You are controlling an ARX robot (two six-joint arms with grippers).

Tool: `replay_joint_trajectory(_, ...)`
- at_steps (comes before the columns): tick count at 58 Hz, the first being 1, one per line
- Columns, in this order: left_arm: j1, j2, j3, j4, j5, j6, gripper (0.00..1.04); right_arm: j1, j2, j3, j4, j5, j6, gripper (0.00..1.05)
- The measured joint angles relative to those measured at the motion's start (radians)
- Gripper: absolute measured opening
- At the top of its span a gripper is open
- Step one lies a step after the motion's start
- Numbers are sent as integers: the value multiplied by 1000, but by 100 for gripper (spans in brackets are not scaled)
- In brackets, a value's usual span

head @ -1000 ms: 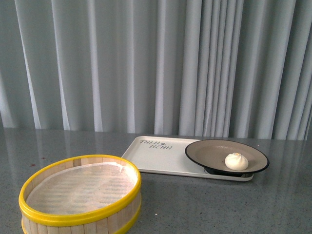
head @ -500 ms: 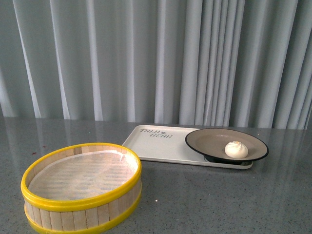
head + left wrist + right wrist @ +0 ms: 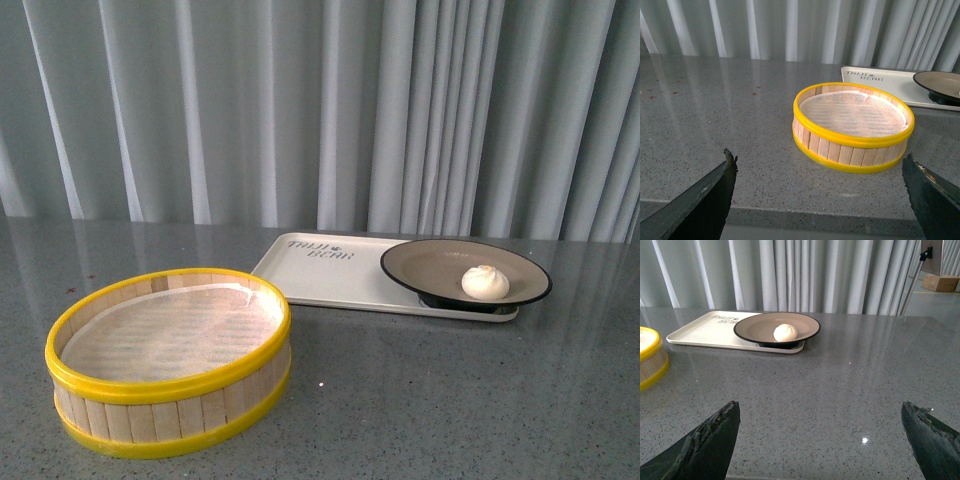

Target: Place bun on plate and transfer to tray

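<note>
The white bun (image 3: 485, 282) lies in the black-rimmed beige plate (image 3: 430, 268), which rests on the right end of the cream tray (image 3: 320, 272) with dark lettering. All three show in the right wrist view too: bun (image 3: 785, 332), plate (image 3: 755, 329), tray (image 3: 705, 327). In the left wrist view the tray (image 3: 875, 82) and part of the plate (image 3: 940, 81) show at the far right. My left gripper (image 3: 820, 172) is open and empty at the table's front edge. My right gripper (image 3: 820, 415) is open and empty, well short of the plate. Neither arm shows in the front view.
A yellow-rimmed wooden steamer basket (image 3: 170, 360) stands empty at the front left and also shows in the left wrist view (image 3: 854, 126). Grey curtains hang behind the grey speckled table (image 3: 450, 400). A stand and a box (image 3: 940, 282) are beyond the table's right side.
The front view has tilted or shifted, so the basket, tray and plate sit higher in the frame than before. The bun, plate and tray keep the same places relative to each other.
</note>
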Motion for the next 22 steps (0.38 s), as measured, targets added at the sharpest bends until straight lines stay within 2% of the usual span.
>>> replay_joint_trajectory(22,0,0,0,0,0,0,98,0,0,0,0,0,0,96)
